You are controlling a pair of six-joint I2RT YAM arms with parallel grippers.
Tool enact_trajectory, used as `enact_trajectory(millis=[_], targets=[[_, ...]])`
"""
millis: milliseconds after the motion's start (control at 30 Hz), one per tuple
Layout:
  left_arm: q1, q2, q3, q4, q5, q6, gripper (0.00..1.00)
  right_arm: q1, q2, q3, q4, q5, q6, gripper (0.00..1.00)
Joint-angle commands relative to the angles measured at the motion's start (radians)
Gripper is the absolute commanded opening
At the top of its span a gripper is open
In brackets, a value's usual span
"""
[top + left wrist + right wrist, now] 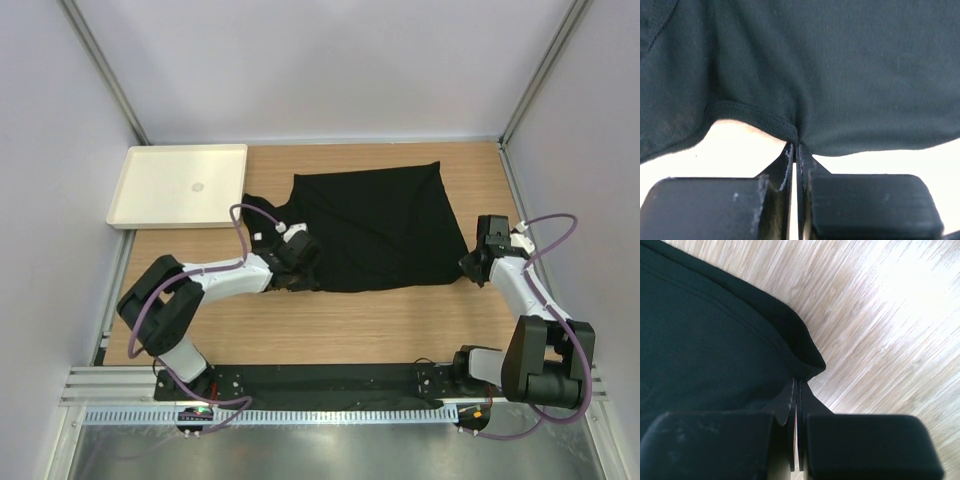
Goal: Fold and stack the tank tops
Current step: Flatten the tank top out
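One black tank top [380, 225] lies spread on the wooden table, partly bunched at its left. My left gripper [297, 262] is shut on the tank top's near left edge; in the left wrist view the stitched hem [755, 117] is pinched at the fingertips [797, 150]. My right gripper [475, 265] is shut on the tank top's near right corner; in the right wrist view the folded hem [800, 352] sits between the fingertips [798, 382]. A narrow strap [262, 208] shows at the far left of the garment.
A white tray [180, 185] stands at the back left of the table. Grey walls and metal posts enclose the table. Bare wood [350, 330] lies between the tank top and the arm bases.
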Motion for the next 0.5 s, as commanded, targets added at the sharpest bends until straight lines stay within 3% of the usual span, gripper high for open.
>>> enact_trajectory(millis=[0,233,467], targets=[[0.003,-0.076,0.031,-0.068,0.052,0.024,0.0,-0.002,0.003,0.04,-0.022,-0.003,-0.028,0.01],[0.0,-0.192,-0.004,-0.211,0.146,0.032,0.0,-0.002,-0.058,0.053,-0.095,0.009,-0.057,0.01],[0.0,-0.263,0.042,-0.309,0.14,0.064,0.01,-0.002,-0.089,0.085,-0.137,-0.005,-0.068,0.01]])
